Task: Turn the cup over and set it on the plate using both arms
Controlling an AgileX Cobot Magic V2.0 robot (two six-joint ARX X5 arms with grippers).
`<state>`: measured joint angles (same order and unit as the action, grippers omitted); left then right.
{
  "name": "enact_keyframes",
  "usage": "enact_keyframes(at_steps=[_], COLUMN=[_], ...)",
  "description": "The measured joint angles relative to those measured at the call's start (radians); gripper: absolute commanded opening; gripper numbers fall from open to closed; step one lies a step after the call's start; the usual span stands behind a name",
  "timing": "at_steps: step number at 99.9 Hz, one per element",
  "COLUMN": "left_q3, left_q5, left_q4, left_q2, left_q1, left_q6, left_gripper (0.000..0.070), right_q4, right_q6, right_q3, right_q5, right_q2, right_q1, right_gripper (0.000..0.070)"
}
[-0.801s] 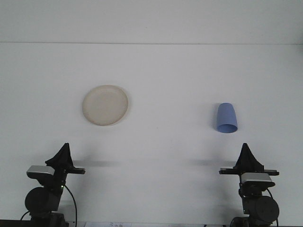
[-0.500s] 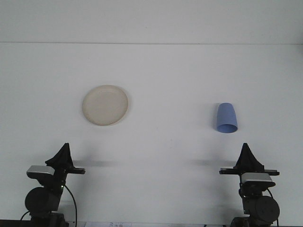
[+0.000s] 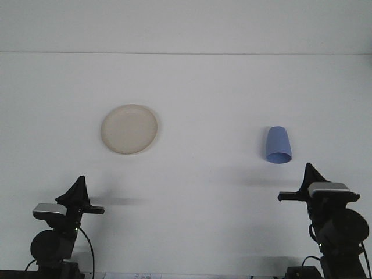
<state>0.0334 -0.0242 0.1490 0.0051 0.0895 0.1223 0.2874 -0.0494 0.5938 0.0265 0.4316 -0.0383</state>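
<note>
Step in hand: approach, judged from layout. Nothing is grasped yet.

Blue cup [image 3: 278, 145] lies on its side, wider rim toward the near edge of the white worktop [image 3: 197, 192], on its right half, well clear of the right edge. Cream plate [image 3: 129, 129] lies on the left half, about level with the cup, well apart from it, nothing on it.

Right gripper [image 3: 308, 174] sits near the worktop's near right corner, close to the cup but not touching it. Left gripper [image 3: 78, 189] sits near the near left corner, well short of the plate. Both show only as dark pointed shapes; cannot tell how far either set of jaws is open. Neither holds anything.

Next move, as judged: right arm reaches forward to the cup wall and grips for the flip.

Writing/labels: none readable on cup, plate or arms.
</note>
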Motion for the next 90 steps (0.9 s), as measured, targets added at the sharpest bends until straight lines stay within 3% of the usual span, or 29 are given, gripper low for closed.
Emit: enact_keyframes(at_steps=[7,12,28,34,63,90], left_q3=[0.0,0.0,0.0,0.0,0.0,0.0], left_q5=[0.0,0.0,0.0,0.0,0.0,0.0], left_q4=[0.0,0.0,0.0,0.0,0.0,0.0], left_q2=[0.0,0.0,0.0,0.0,0.0,0.0], left_q1=[0.0,0.0,0.0,0.0,0.0,0.0], left_q6=[0.0,0.0,0.0,0.0,0.0,0.0], left_gripper=[0.0012,0.0012,0.0012,0.0012,0.0012,0.0012], right_q4=[-0.035,-0.062,-0.058,-0.046,-0.213,-0.467], right_q6=[0.0,-0.001,-0.013,-0.028,-0.069,-0.147], right_q3=[0.031,0.034,0.034,0.034,-0.065,-0.176], right_q5=[0.0,-0.001,-0.001,-0.002,-0.023,0.023], right_q2=[0.051,0.073,0.157,0.201,0.386,0.601], right_q1=[0.0,0.0,0.0,-0.001,-0.087,-0.131], right_gripper=[0.0004,0.0044,0.0387,0.0471,0.0477,0.0477])
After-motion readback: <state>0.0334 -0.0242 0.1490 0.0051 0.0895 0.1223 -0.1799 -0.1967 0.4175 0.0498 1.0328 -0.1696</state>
